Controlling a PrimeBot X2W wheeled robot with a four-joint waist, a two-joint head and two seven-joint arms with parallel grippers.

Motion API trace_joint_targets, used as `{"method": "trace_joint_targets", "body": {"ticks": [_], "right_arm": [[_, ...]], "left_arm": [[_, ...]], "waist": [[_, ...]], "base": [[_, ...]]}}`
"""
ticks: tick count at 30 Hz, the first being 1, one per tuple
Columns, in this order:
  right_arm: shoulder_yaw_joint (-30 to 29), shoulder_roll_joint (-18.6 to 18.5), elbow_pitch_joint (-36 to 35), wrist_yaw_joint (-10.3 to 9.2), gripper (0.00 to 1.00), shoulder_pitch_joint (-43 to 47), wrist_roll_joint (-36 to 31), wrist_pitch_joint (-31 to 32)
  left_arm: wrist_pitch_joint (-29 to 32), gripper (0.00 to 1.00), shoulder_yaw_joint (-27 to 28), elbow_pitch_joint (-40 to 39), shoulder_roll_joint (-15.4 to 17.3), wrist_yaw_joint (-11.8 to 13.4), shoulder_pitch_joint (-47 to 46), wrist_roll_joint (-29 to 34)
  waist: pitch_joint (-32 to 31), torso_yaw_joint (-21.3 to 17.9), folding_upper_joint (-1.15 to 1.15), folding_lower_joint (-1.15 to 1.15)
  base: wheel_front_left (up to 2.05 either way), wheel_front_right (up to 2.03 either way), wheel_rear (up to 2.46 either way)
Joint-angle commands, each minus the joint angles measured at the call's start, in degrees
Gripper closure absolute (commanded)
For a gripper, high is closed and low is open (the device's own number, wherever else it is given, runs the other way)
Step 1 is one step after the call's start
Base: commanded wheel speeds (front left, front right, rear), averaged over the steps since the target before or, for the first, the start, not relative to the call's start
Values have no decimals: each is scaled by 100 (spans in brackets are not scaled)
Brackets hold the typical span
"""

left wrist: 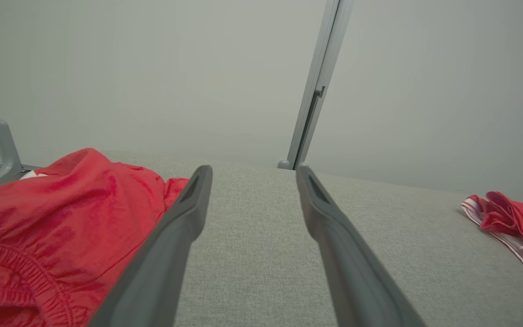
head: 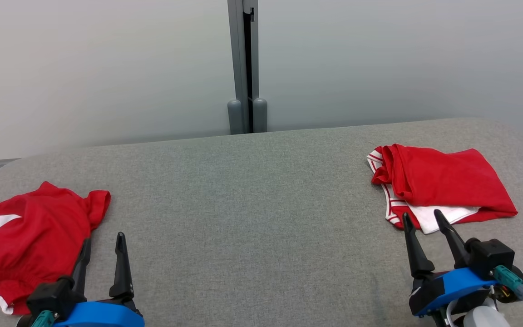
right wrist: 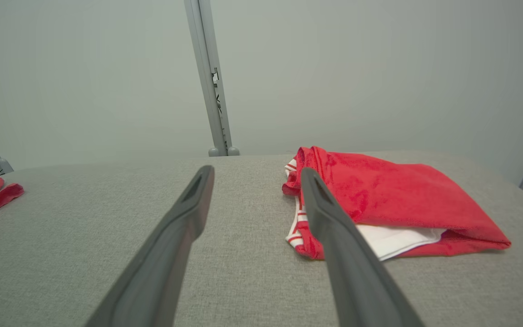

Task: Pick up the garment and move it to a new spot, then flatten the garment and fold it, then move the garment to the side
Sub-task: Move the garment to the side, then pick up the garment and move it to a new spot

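Garment [head: 34,227]: crumpled, untouched.
Left gripper [head: 104,238]: fingers apart, empty, beside it.
Right gripper [head: 421,213]: fingers apart, empty.
Risk: a shallow pinch may let it slip.

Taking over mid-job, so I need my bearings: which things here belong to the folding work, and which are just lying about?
In the job: crumpled red garment beside the left claw; right claw; grey table. Both claws open, empty.
Lying about: folded red-and-white garment at the right, probably already done; grey post behind the table.
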Motion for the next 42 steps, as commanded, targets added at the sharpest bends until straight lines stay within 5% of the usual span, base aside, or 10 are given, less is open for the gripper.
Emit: {"method": "trace_joint_targets", "body": {"ticks": [1,14,32,42], "right_arm": [[-9,43,-69,1,0,101,-62,-18],[201,81,-116,1,0,153,-84,-18],[617,112,-246,1,0,110,204,-18],[695,151,-364,1,0,102,232,-18]], "left_arm": [[-25,0,59,25,-11,-39,34,38],[-25,0,161,165,-95,-195,-156,210],[-20,0,338,348,41,-156,-182,277],[-10,0,335,380,85,-192,-322,142]], "waist": [[10,-11,0,0],[-21,212,0,0],[-13,2374,0,0],[22,2637,0,0]], "base": [[0,0,0],[0,0,0],[0,0,0],[0,0,0]]}}
